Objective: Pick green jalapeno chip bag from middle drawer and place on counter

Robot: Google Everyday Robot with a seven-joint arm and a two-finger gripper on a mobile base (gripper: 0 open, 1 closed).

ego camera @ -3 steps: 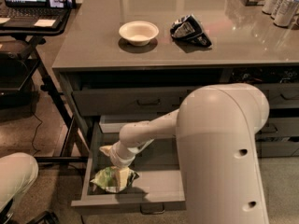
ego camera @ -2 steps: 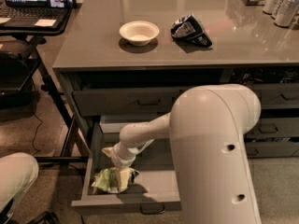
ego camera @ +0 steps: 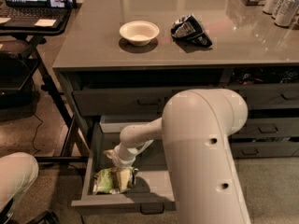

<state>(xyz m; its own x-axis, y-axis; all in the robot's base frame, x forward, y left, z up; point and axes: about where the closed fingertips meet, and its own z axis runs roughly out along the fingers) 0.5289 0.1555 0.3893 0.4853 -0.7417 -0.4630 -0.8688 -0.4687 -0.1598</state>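
The green jalapeno chip bag (ego camera: 111, 180) lies wrinkled on the floor of the pulled-out middle drawer (ego camera: 156, 183), near its front left corner. My gripper (ego camera: 120, 166) reaches down into the drawer and sits right at the top edge of the bag, touching or just above it. My white arm (ego camera: 205, 143) fills the lower middle of the view and hides the right part of the drawer. The counter (ego camera: 187, 55) spans the top of the cabinet above.
A white bowl (ego camera: 138, 31) and a black-and-white snack bag (ego camera: 189, 30) sit on the counter, with cans (ego camera: 280, 3) at its far right. A black desk with a laptop (ego camera: 28, 3) stands to the left. Closed drawers (ego camera: 266, 129) are at the right.
My arm's big link has shifted a little left. The gripper has sunk slightly toward the bag. The bag has shifted slightly.
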